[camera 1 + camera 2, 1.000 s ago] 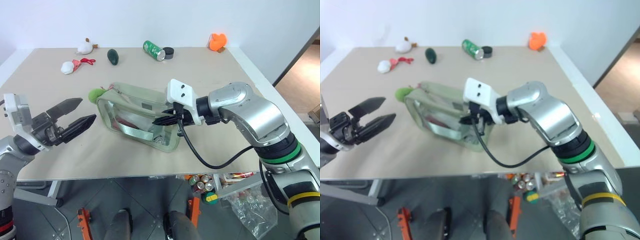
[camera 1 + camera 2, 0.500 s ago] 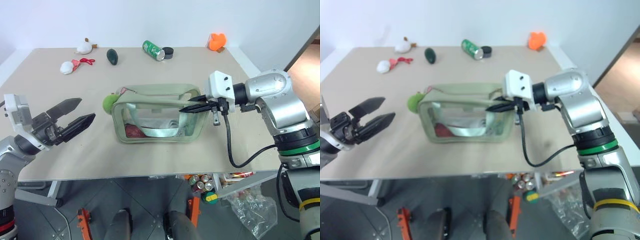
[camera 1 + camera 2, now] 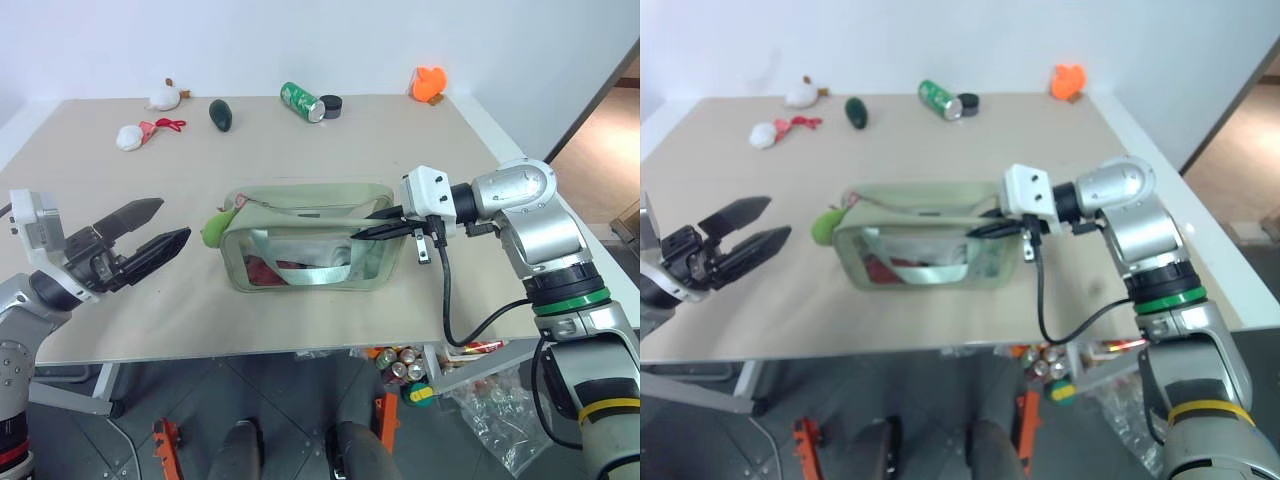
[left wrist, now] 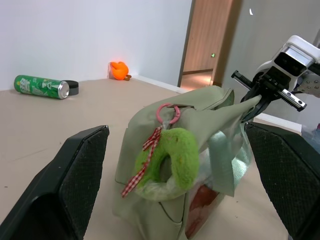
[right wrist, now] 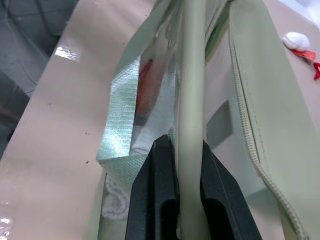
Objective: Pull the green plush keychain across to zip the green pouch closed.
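The green pouch stands upright at the table's middle, clear panel toward me, with a webbing strap and red contents showing inside. The green plush keychain hangs at the pouch's left end from a pink ring. My right gripper is at the pouch's right end, shut on its pale green top edge, which runs between the two black fingers. My left gripper stands open, a short way left of the keychain and pointing at it, touching nothing.
Along the far side of the table lie a green can, a black cap, a dark green avocado toy, two white plush toys and an orange toy. The table's front edge runs just under both arms.
My right gripper has dragged the pouch's right end to the right, swinging the pouch from slanted to square with the table's front edge. The left gripper has stayed still and open.
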### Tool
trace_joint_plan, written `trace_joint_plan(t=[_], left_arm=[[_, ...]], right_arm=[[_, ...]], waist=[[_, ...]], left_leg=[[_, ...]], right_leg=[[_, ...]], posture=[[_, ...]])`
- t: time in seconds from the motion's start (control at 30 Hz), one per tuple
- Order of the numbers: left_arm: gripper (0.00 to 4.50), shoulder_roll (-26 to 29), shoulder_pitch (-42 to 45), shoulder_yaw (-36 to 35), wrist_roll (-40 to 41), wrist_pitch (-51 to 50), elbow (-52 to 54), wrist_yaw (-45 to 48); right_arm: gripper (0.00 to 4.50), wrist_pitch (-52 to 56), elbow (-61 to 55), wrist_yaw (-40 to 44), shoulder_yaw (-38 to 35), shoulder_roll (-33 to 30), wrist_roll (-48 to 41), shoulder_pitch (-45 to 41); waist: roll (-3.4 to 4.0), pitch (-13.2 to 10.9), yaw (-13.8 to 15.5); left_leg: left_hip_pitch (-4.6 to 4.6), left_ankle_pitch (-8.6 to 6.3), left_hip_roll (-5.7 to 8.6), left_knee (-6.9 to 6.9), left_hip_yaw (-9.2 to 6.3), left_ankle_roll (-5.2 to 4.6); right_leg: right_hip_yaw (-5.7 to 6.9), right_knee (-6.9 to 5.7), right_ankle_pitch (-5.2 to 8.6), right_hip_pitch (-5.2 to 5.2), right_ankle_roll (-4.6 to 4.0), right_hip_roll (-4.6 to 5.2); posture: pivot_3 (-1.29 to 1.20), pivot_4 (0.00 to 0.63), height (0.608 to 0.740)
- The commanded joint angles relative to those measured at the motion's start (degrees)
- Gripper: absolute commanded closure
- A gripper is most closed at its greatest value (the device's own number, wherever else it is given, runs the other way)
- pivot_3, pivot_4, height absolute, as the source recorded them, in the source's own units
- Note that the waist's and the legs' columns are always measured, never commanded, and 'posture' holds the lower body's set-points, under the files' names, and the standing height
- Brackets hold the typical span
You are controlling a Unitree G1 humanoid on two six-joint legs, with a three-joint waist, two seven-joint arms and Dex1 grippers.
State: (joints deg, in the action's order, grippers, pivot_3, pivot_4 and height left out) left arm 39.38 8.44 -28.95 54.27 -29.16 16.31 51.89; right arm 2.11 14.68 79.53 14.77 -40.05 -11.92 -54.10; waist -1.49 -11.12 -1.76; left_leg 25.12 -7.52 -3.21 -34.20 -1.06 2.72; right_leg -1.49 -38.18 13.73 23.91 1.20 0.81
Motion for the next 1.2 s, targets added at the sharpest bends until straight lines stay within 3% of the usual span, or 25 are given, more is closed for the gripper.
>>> trace_joint_plan(t=[0.03, 0.2, 0.33, 0.6, 0.83, 1.2], left_arm=[[0.0, 1.1, 0.72, -0.84, 0.7, 0.13, 1.07, -0.08], [0.0, 0.99, 1.51, 0.04, 1.08, -0.23, 0.97, 0.28], [0.0, 1.14, 2.42, 1.43, 0.87, -0.34, 0.51, 1.72], [0.0, 2.26, 6.48, 4.65, 1.19, -1.0, 0.68, 5.87], [0.0, 4.23, 7.59, 7.65, -0.09, -0.82, 1.12, 9.7], [0.0, 3.1, 8.2, 9.74, -1.25, 0.04, 0.6, 10.41]], right_arm=[[3.1, 5.34, -2.94, -0.22, -0.77, -0.37, 0.11, -0.69], [1.39, 14.09, -5.22, -1.07, -4.92, 0.05, -5.06, -1.55], [0.04, 23.38, -9.27, 4.72, -9.07, -3.29, -13.94, 0.18], [0.04, 34.28, -8.39, 1.22, -17.1, -4.1, -22.42, -1.72], [0.04, 30.58, -11.28, 0.81, -14.7, -10.69, -16.14, 5.51], [0.04, 27.21, -13.0, -1.96, -12.14, -9.96, -11.35, 11.12]], waist=[[0.0, 0.0, 0.0], [0.0, 0.0, -0.08], [0.01, -0.01, 0.16], [0.0, -0.01, 0.42], [-0.01, 0.0, 0.44], [-0.01, 0.0, 0.14]], left_leg=[[0.0, 0.0, -0.03, -0.01, 0.0, 0.01], [0.0, 0.01, -0.22, -0.09, 0.04, 0.01], [0.04, 0.01, -0.23, -0.09, 0.03, 0.01], [0.04, -0.02, -0.24, -0.14, 0.13, 0.05], [0.06, -0.08, -0.23, -0.14, 0.34, 0.05], [0.05, -0.08, -0.26, -0.21, 0.81, 0.04]], right_leg=[[0.0, 0.0, -0.01, 0.0, -0.04, -0.03], [-0.05, 0.0, -0.1, 0.02, -0.15, -0.23], [-0.11, 0.0, -0.11, 0.03, -0.14, -0.27], [-0.24, 0.01, -0.09, 0.05, -0.09, -0.32], [-0.49, 0.03, -0.04, 0.12, 0.01, -0.33], [-1.17, -0.01, -0.19, 0.31, 0.26, -0.48]], posture=[[0.0, 0.15, 0.74], [0.0, 0.15, 0.74], [0.0, 0.15, 0.74], [0.0, 0.15, 0.74], [0.0, 0.15, 0.74], [0.0, 0.15, 0.74]])
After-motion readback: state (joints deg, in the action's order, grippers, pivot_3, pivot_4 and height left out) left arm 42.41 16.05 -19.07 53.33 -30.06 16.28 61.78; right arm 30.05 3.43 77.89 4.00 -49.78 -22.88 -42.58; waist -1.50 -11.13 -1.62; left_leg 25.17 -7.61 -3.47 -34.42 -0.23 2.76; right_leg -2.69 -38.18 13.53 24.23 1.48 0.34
